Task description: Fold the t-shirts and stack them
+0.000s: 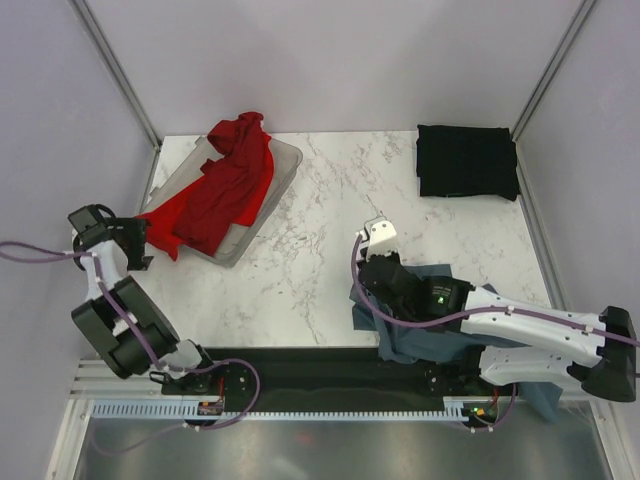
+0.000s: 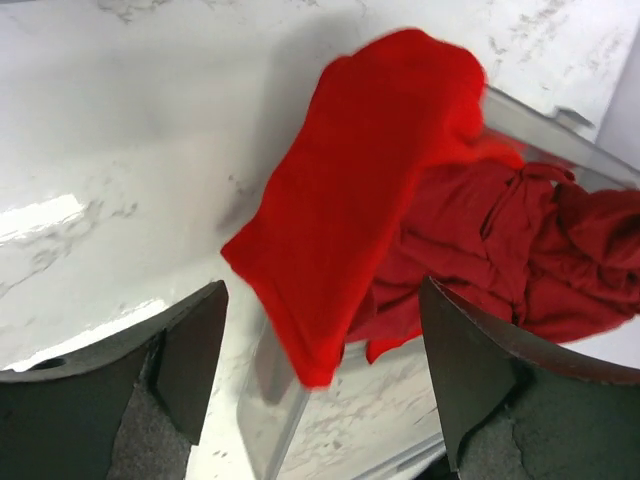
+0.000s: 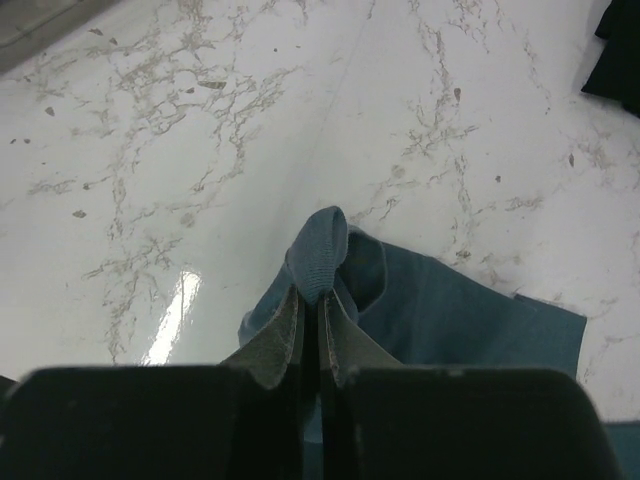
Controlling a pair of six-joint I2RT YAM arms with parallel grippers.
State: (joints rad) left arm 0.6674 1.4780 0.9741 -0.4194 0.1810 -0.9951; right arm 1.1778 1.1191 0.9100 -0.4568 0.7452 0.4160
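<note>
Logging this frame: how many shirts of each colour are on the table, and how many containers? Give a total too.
red t-shirts: 2
black t-shirt: 1
blue-grey t-shirt: 1
clear plastic bin: 1
Total: 5

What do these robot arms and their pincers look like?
The left arm and right arm have white shells with chunky black joints and a thin purple cable along each. A small green light glows on the right one. The fingers are flat, dark grey, wedge-shaped.
</note>
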